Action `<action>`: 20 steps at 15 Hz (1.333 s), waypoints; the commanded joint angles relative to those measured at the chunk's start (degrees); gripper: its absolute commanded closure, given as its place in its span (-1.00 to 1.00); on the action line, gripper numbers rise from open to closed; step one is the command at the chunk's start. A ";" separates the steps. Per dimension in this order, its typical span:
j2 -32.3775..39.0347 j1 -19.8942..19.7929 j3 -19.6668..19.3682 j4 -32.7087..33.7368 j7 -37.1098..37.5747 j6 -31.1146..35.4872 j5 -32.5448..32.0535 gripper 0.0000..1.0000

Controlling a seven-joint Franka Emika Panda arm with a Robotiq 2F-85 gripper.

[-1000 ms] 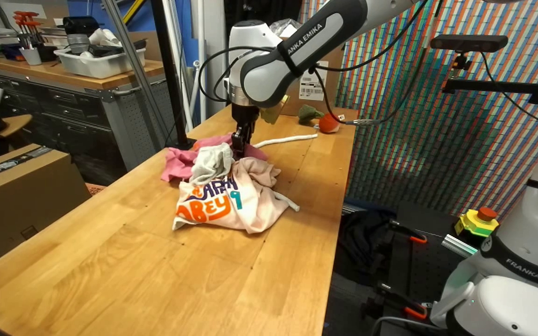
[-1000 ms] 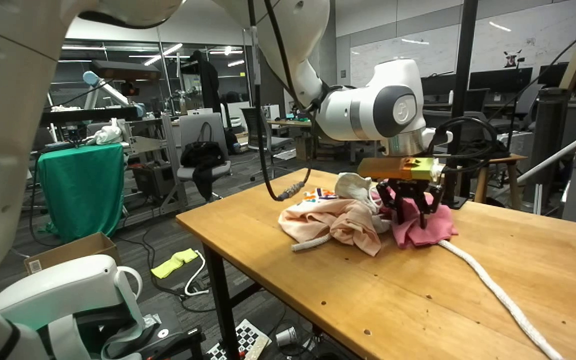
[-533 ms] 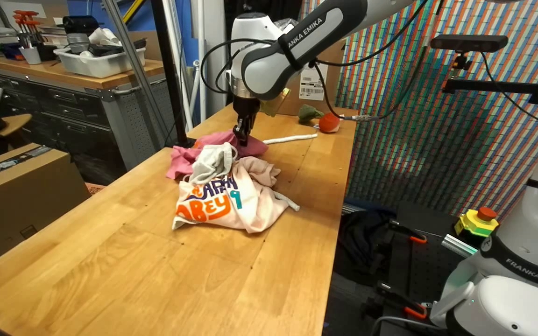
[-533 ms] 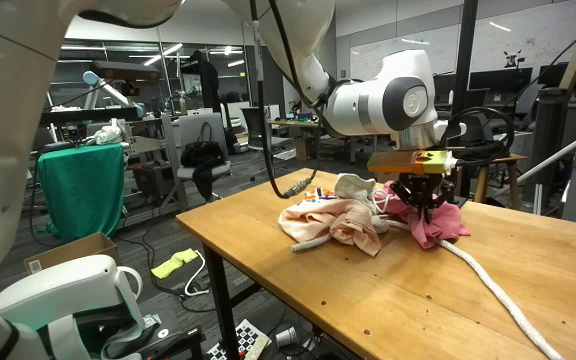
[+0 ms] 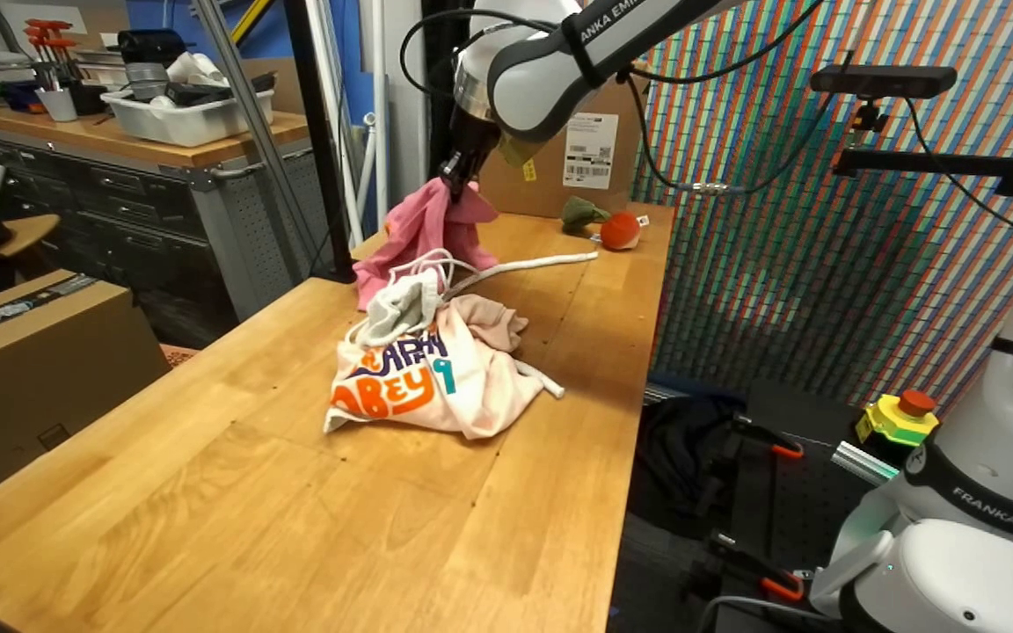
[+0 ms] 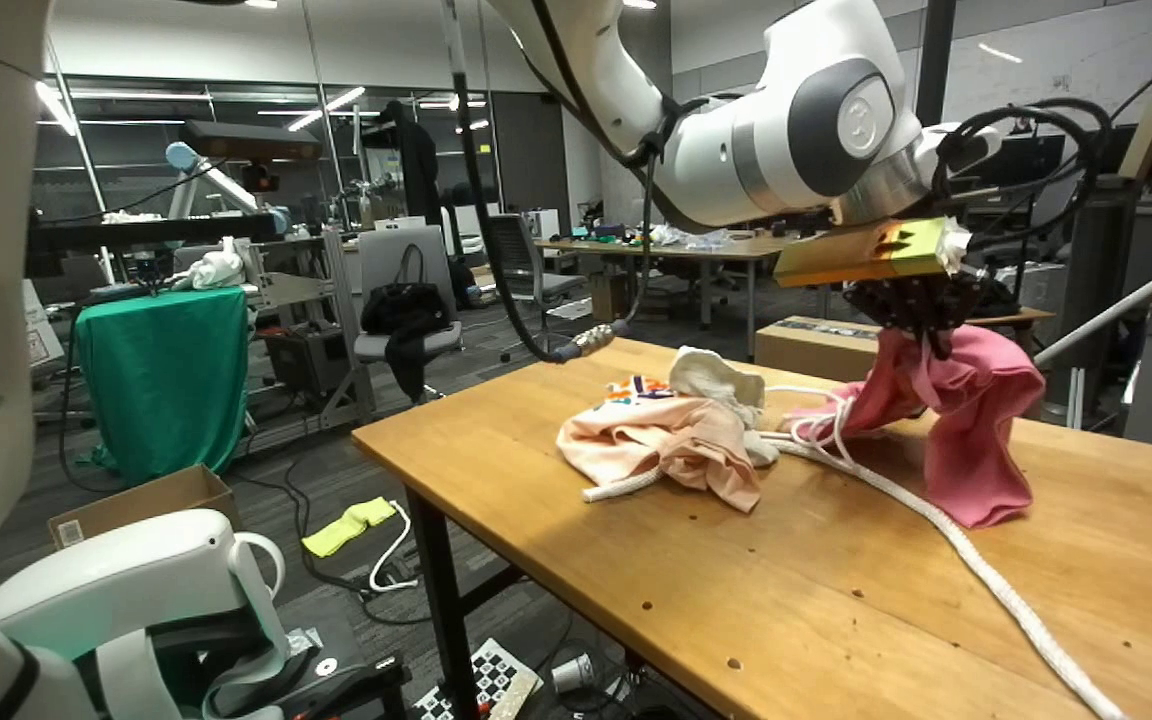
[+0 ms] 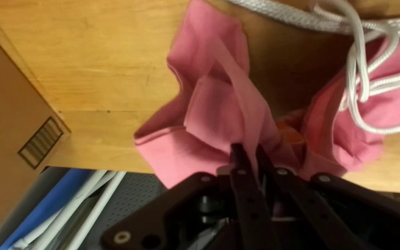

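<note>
My gripper (image 5: 454,189) is shut on a fold of pink cloth (image 5: 423,229), held up above the table. In an exterior view the gripper (image 6: 936,345) holds the cloth (image 6: 981,440) bunched, with its lower parts touching the tabletop. In the wrist view a fold of the cloth (image 7: 217,114) passes between the fingertips (image 7: 248,149). Thin white cord loops (image 7: 356,73) lie over the cloth's low end. A thick white rope (image 6: 996,580) runs along the table beside it. A peach cloth with bright lettering (image 5: 436,387) and an off-white cloth (image 5: 401,308) lie heaped nearby.
The wooden table (image 5: 251,510) carries the cloths. A cardboard box (image 5: 550,167) stands at its far end, with a red round item (image 5: 619,231) and a green item (image 5: 581,214) before it. A black post (image 5: 322,149) rises at the table's side edge.
The fingers have closed on the pink cloth. The gripper has risen and moved away from the peach cloth, lifting the pink cloth and uncovering the cord loops and more of the rope.
</note>
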 commanded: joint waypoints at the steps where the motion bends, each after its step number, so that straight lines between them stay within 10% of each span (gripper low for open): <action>1: -5.63 1.71 -3.28 -4.40 8.09 5.52 -3.72 0.86; 13: -10.35 4.81 -9.11 -4.67 39.95 9.63 -21.11 0.86; 20: -10.89 5.46 -8.84 -2.73 43.87 3.57 -31.18 0.86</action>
